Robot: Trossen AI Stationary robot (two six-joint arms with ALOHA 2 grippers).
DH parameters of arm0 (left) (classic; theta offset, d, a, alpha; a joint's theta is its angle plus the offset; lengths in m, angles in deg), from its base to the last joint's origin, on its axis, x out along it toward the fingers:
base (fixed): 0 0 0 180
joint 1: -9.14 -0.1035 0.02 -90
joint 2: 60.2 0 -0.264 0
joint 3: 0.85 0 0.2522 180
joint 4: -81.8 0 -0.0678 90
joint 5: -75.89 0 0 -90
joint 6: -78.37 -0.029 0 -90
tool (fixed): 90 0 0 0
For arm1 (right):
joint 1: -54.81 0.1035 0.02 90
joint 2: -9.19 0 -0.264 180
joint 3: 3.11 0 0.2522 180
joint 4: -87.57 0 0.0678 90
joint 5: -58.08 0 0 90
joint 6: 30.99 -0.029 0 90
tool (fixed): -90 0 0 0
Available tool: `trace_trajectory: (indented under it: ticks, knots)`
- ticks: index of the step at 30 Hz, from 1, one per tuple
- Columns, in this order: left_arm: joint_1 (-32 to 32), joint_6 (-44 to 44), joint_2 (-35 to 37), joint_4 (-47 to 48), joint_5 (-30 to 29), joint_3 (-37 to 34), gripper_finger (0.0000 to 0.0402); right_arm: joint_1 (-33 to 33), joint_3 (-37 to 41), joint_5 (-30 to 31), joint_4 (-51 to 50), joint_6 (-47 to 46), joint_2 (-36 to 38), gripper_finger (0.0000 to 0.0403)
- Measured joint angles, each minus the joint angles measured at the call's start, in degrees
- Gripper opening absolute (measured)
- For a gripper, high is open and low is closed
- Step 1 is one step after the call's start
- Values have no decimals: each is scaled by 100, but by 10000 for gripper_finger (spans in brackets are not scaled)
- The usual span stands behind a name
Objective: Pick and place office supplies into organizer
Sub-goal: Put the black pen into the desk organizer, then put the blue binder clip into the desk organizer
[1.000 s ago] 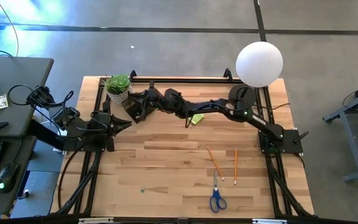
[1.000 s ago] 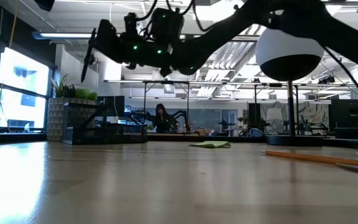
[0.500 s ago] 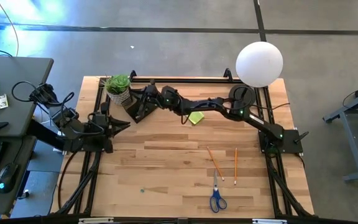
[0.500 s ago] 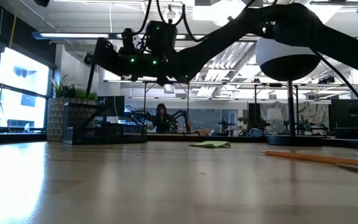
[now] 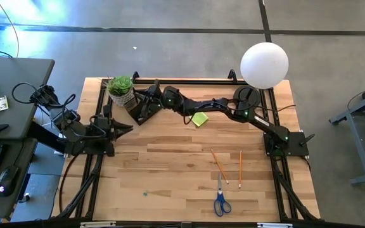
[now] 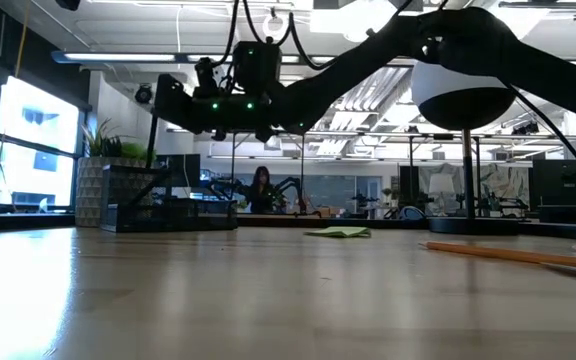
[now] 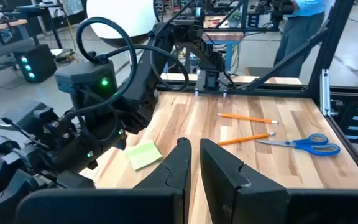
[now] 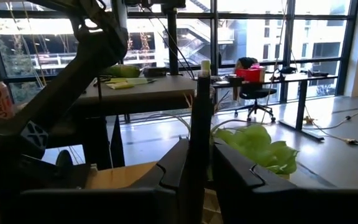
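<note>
1. Right gripper (image 5: 146, 101) is over the organizer (image 5: 139, 111) at the table's far left corner, beside the plant (image 5: 120, 87). It is clenched on a thin dark pen (image 8: 199, 124); in the right wrist view the pen stands upright between the fingers.
2. Key relation: the organizer lies directly below the claw, the pen's long axis is vertical, so my read is a straight drop into a compartment. Which compartment, cannot tell.
3. Left gripper (image 7: 193, 163) is parked just left of the organizer, fingers nearly closed, empty.
4. Behind the right claw, along its arm: pad (image 5: 199, 120) near; pencils (image 5: 219, 166) and scissors (image 5: 221, 201) well apart.
</note>
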Motion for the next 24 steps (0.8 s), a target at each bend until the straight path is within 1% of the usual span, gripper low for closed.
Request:
trace_trajectory:
  ticks: [7,9,12,14,17,21,24]
  knots:
    - [0,0,0,2,72,-1,26,11,4,-19,-42,-118,4,119]
    - [2,1,0,3,152,-2,26,11,4,-110,-34,-122,9,132]
    - [2,2,-2,7,215,0,26,13,12,-477,-56,-226,146,148]
    - [0,2,-2,12,219,0,26,18,11,-744,-365,-204,373,155]
    - [2,3,-2,17,320,-2,26,56,4,-821,-1585,-38,863,157]
    - [2,4,-2,13,364,0,26,131,6,-712,-3529,807,1464,149]
    - [1,21,-2,11,364,-1,26,166,4,-727,-4938,1114,1908,139]
